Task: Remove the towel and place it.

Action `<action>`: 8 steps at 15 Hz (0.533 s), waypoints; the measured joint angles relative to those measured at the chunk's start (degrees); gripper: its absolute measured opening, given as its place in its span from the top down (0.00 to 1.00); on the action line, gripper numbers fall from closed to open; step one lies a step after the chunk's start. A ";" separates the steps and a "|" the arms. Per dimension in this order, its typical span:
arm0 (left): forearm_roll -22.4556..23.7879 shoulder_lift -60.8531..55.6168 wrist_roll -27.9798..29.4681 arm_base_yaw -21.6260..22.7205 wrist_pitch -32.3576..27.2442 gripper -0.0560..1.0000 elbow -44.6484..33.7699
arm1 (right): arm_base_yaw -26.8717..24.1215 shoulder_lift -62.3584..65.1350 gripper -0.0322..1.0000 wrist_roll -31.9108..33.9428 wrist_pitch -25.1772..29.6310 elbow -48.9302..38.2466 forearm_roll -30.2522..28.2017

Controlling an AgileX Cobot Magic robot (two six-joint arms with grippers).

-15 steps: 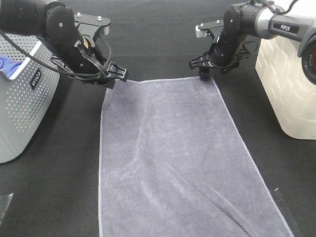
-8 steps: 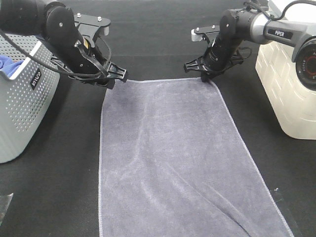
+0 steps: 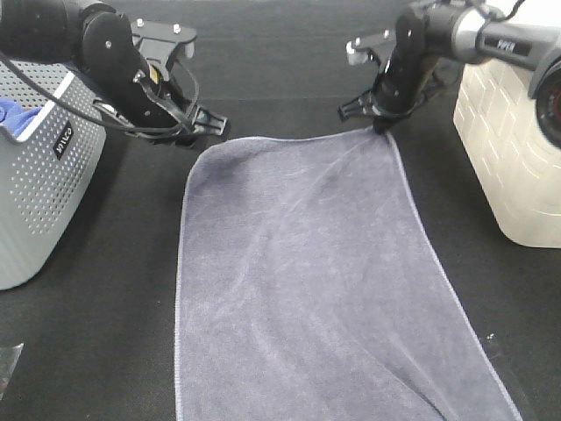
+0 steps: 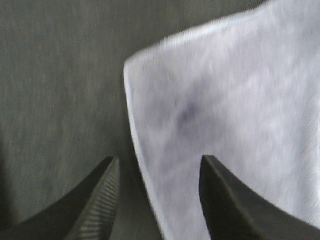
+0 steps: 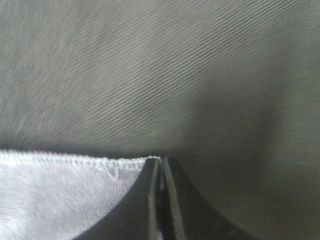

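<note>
Black left arm (image 3: 110,57) carries looped black cables; right arm (image 3: 412,53) has a grey link marked PIPER.

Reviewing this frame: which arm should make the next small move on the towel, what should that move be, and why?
Probably the left gripper should drop onto the far left corner of the towel and close. Its jaws stand open with the towel's hem lying loose below them, while the right gripper is shut on the far right corner, so only one corner is held.

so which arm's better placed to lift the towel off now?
Right. The right gripper is shut on a corner of the towel; the left gripper is open by the other corner, gripping nothing.
</note>
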State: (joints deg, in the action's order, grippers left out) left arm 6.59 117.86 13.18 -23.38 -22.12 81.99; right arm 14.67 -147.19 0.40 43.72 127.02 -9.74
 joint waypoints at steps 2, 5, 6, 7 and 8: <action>-0.06 0.92 2.58 0.29 5.27 0.49 0.00 | 0.00 1.03 0.97 1.32 0.57 0.00 -2.81; -0.11 4.41 3.67 0.57 8.37 0.48 1.43 | 0.00 1.09 0.97 1.95 1.72 0.00 -4.58; -0.52 6.25 4.47 0.74 8.42 0.46 2.64 | 0.00 1.09 0.97 1.89 2.52 0.00 -4.93; -0.97 8.08 5.56 1.03 8.25 0.43 4.13 | 0.00 1.09 0.97 1.89 2.92 0.00 -5.21; -1.55 9.85 6.30 1.38 7.73 0.41 6.30 | 0.00 1.09 0.97 1.95 3.21 0.00 -5.33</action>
State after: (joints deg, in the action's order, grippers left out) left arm 5.04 127.71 19.48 -22.00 -14.38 88.29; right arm 14.67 -146.10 2.35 46.93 127.02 -15.07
